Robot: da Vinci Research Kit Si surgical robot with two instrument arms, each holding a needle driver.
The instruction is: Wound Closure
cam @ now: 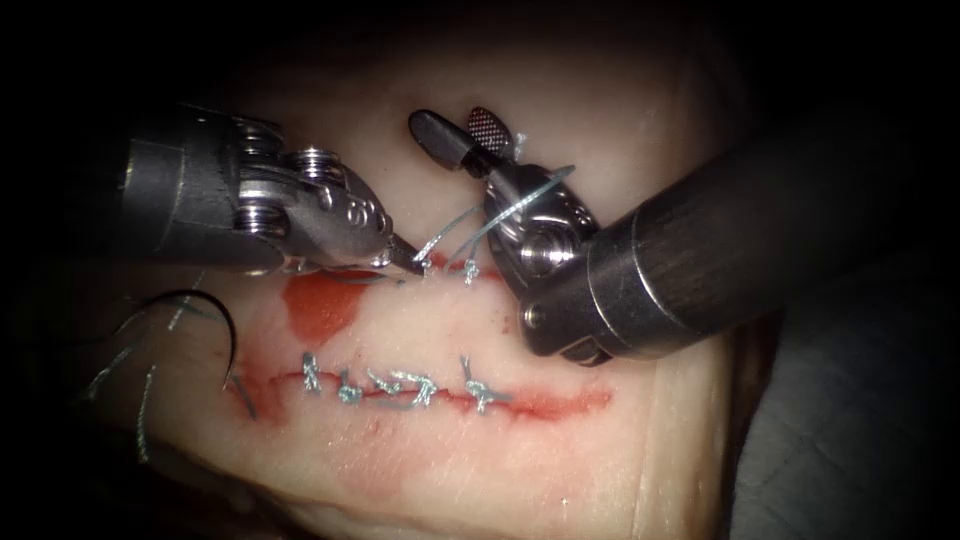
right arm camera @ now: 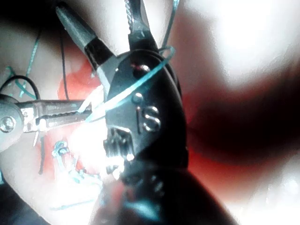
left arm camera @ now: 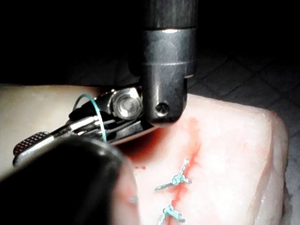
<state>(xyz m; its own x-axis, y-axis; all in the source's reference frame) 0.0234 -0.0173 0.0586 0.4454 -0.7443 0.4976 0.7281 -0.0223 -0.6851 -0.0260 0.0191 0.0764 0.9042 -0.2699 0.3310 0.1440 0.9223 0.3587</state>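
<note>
The near cut (cam: 420, 390) in the tissue (cam: 560, 460) already carries a row of knots. At its left end the needle (cam: 215, 325) lies free, unheld, its tip apparently at the tissue surface. Farther back, the left tool (cam: 405, 262) has its fingers closed on thread (cam: 440, 238) at the far cut. The right tool (cam: 465, 135) stands open, empty, thread draped around its wrist. I judge a knot is being tied; a careful grasp comes next. "S" marking, otherwise unreadable.
</note>
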